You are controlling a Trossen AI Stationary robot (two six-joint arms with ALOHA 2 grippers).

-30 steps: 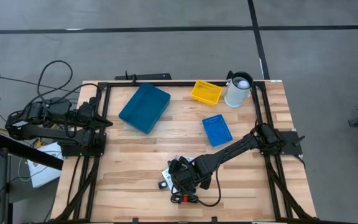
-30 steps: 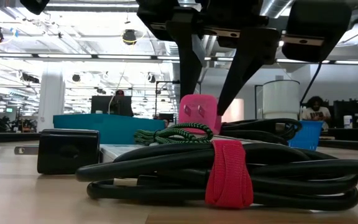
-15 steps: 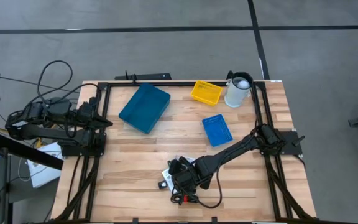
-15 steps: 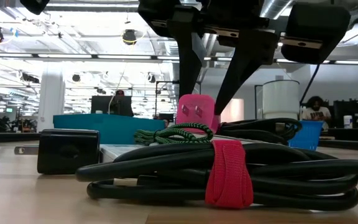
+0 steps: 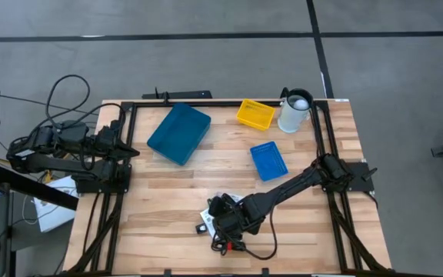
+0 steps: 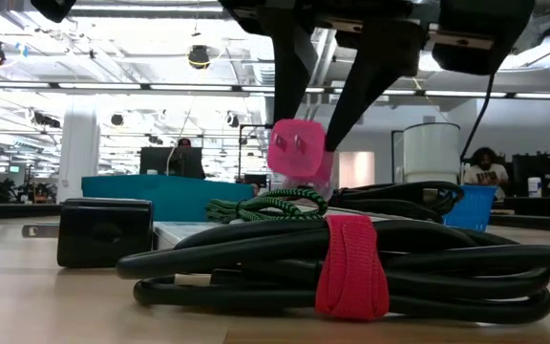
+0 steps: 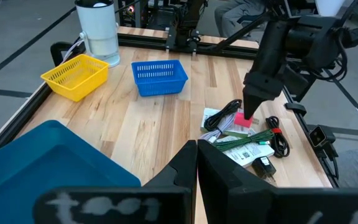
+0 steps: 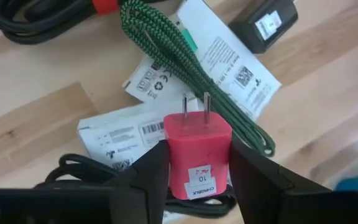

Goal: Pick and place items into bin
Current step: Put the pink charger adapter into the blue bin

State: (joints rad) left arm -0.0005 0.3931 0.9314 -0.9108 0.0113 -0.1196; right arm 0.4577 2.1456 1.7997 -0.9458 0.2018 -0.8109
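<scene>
A pile of items lies near the table's near edge: white printed packets [image 8: 229, 56], a green braided cord [image 8: 179, 68], black cords [image 6: 428, 263] bound by a red strap [image 6: 351, 268], and a black adapter [image 6: 103, 231]. My right gripper [image 8: 197, 163] is above the pile, shut on a pink plug charger [image 6: 297, 151]. My left gripper [image 7: 196, 163] waits shut at the table's left edge, beside the teal bin [image 5: 178, 132]. My right gripper pinches the pink plug charger by its two side faces [image 8: 174, 163] between the two fingers [image 8: 151, 171], from above and pointing down. The charger is lifted clear of the pile, slightly tilted, with its two metal prongs [image 8: 194, 102] pointing away from the gripper.
A yellow basket [image 5: 255, 114] and a white jug [image 5: 294, 111] stand at the table's far right, a blue basket [image 5: 268, 161] nearer the middle. The teal bin sits far left of centre. Bare wood lies between the bin and the pile.
My right gripper's fingers stood on either side of the pink charger, already shut on it, and rose a little. The charger left the pile, now hangs clear above the green cord and has tipped slightly.
</scene>
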